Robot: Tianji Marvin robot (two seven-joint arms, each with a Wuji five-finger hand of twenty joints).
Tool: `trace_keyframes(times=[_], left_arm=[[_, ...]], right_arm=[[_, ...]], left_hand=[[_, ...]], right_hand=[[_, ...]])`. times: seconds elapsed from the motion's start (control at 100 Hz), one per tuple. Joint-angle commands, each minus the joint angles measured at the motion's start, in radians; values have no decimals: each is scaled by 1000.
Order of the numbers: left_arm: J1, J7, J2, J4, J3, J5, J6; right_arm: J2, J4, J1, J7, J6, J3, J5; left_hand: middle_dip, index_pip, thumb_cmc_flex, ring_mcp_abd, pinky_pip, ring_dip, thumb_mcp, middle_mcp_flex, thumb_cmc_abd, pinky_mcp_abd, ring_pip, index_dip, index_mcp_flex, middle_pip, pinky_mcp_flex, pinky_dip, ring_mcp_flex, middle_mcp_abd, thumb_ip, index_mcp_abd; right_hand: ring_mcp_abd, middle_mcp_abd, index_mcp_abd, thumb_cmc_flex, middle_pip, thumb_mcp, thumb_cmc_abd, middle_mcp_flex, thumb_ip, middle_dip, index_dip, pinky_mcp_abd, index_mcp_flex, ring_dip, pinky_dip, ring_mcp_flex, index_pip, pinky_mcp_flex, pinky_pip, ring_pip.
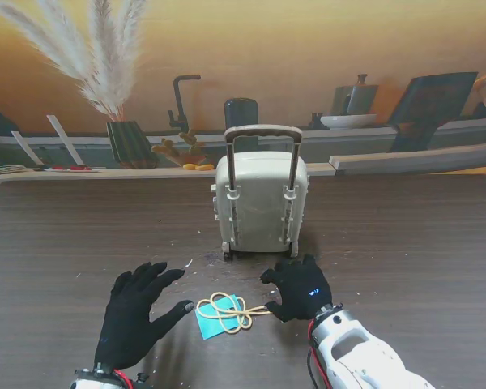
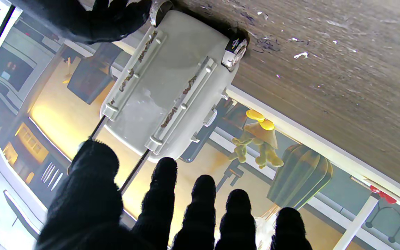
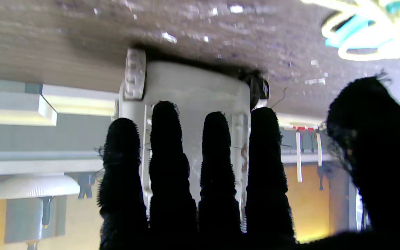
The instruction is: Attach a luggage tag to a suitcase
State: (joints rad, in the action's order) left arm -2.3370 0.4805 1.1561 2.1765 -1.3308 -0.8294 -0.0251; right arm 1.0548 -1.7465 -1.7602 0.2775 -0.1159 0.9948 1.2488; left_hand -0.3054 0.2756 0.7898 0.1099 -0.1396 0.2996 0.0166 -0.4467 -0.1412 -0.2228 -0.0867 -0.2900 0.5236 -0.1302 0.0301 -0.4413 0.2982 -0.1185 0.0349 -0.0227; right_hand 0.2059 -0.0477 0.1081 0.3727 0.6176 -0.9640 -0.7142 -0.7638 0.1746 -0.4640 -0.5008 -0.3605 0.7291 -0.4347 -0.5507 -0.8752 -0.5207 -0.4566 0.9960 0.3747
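A small beige suitcase (image 1: 262, 203) stands upright on the dark table (image 1: 405, 235), its brown pull handle (image 1: 263, 131) extended; both wrist views show it too (image 2: 172, 86) (image 3: 193, 90). Nearer to me lies a teal luggage tag (image 1: 215, 322) with a yellow elastic loop (image 1: 228, 311) on top of it. My right hand (image 1: 298, 288) hovers low, palm down, just right of the tag, its thumb at the loop's end, holding nothing. My left hand (image 1: 138, 314) hovers left of the tag with fingers (image 2: 203, 205) spread. The tag and loop appear blurred at one corner of the right wrist view (image 3: 366, 34).
Behind the table's far edge runs a shelf with a dark ribbed vase (image 1: 131, 144) of pampas grass, a small yellow-green figure (image 1: 182, 151) and a white bowl (image 1: 348, 121). Pale flecks are scattered on the table around the suitcase.
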Motion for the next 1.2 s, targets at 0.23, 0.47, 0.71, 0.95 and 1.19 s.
trace_keyframes(times=[0.23, 0.47, 0.71, 0.95, 1.19], left_arm=[[0, -19, -1, 10, 0, 1, 1], [2, -23, -1, 9, 0, 3, 5], [0, -21, -1, 9, 0, 5, 10], [0, -20, 0, 8, -1, 9, 16], [-1, -18, 0, 8, -1, 11, 19]], right_arm=[[-9, 75, 64, -76, -51, -66, -17], [-14, 93, 76, -98, -60, -94, -12], [-15, 122, 95, -87, -73, -125, -15], [-14, 150, 111, -70, -88, -151, -22], [-13, 173, 125, -63, -100, -175, -34]], left_hand=[[18, -4, 13, -11, 12, -25, -11, -1, -5, 89, -5, -6, 23, -1, -1, -8, 11, 0, 4, -10], [18, -4, 13, -13, 12, -25, -12, 0, -5, 90, -5, -6, 24, -1, -1, -7, 12, 0, 4, -11], [18, -4, 13, -14, 13, -25, -12, -1, -5, 90, -6, -7, 24, -1, -1, -7, 13, 1, 4, -11], [19, -4, 13, -14, 13, -25, -12, 0, -3, 90, -6, -7, 24, 0, -1, -7, 13, 0, 4, -11], [18, -4, 14, -13, 12, -25, -13, -2, -3, 89, -6, -7, 26, -1, -1, -7, 12, 0, 4, -11]], right_hand=[[-8, -21, -16, -3, -2, 20, 17, 52, -50, 3, -12, 4, -14, 1, 8, 33, 10, 23, -12, 2], [-7, -21, -13, 5, 4, 14, 7, 41, -51, 4, -26, 4, 29, 4, 7, 29, -20, 17, -9, 8], [-8, -21, -5, 27, 13, -35, -23, 27, -46, 2, -61, 4, 72, 6, 8, 13, -68, 6, -3, 14], [-12, -19, 34, 101, 25, -69, -74, 5, 82, -1, -14, 4, 93, 7, 14, -3, -228, -9, 8, 21], [-15, -11, 90, 181, 38, -99, -72, -31, 104, -3, 45, 5, 117, 6, 14, -17, -417, -20, 13, 26]])
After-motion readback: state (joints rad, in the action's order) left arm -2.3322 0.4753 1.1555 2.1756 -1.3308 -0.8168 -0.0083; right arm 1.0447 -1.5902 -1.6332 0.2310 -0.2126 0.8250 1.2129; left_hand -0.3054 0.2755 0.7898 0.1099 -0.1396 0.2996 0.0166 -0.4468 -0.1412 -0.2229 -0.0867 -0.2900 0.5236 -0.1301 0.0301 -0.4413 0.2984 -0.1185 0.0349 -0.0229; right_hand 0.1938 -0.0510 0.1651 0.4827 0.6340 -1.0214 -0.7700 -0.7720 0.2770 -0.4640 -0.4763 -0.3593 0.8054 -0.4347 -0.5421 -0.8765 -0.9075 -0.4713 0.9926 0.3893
